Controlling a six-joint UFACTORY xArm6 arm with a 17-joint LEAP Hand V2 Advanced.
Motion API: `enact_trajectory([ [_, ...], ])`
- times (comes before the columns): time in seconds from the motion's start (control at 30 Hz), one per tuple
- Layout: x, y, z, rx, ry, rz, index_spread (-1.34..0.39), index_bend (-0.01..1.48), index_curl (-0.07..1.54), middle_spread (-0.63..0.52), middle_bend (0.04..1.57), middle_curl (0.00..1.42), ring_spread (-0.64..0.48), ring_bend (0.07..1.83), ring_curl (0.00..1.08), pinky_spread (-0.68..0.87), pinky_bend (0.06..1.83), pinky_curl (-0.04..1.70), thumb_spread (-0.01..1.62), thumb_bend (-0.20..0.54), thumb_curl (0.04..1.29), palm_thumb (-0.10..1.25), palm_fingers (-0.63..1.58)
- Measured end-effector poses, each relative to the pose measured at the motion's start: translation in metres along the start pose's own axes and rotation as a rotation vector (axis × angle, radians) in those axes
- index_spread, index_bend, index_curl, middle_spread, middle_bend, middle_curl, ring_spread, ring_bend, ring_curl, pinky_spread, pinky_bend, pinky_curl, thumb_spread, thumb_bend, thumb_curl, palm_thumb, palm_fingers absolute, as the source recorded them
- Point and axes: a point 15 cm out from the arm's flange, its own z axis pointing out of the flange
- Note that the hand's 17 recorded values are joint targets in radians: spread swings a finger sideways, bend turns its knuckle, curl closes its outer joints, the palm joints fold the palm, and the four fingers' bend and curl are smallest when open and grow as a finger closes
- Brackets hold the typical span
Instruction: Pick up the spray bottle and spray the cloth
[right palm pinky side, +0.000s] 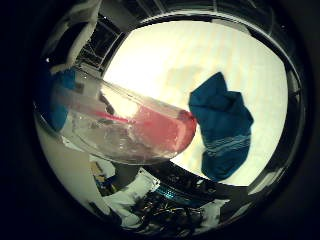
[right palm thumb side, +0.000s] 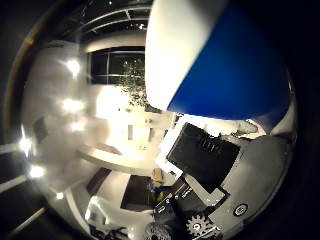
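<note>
Much of the bottle (right palm pinky side: 125, 130) is hard to read: its clear body lies right across the little-finger-side view, close against the palm, and its head end runs out of sight among blue and white parts near the view's edge. Through the clear wall shows pink liquid pooled toward the end nearest the cloth (right palm pinky side: 222, 132), with a thin pink tube running back along the inside. From the thumb side, a big white and blue curved surface blocks a large share of the view; I can't tell for sure what it is. The hand (right palm thumb side: 210, 165) shows only as black and white blocks and a gear, so its grip can't be judged. The cloth, blue with pale stripes, lies crumpled on the white table (right palm pinky side: 165, 55), beyond the bottle's pink end.
</note>
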Motion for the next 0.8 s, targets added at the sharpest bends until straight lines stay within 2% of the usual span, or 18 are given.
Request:
enact_trajectory([
  [0.37, 0.043, 0.000, 0.057, 0.026, -0.175, 0.037, -0.19, 1.11, 0.82, -0.07, 1.38, 0.61, -0.16, 1.48, 0.61, -0.14, 0.98, 1.44, 1.14, -0.010, 0.63, 1.11, 1.18],
  [0.8, 0.092, 0.030, 0.113, -0.023, -0.235, 0.056, -0.19, 1.10, 0.82, -0.07, 1.38, 0.61, -0.16, 1.48, 0.61, -0.14, 0.99, 1.42, 1.14, -0.010, 0.63, 1.11, 1.18],
])
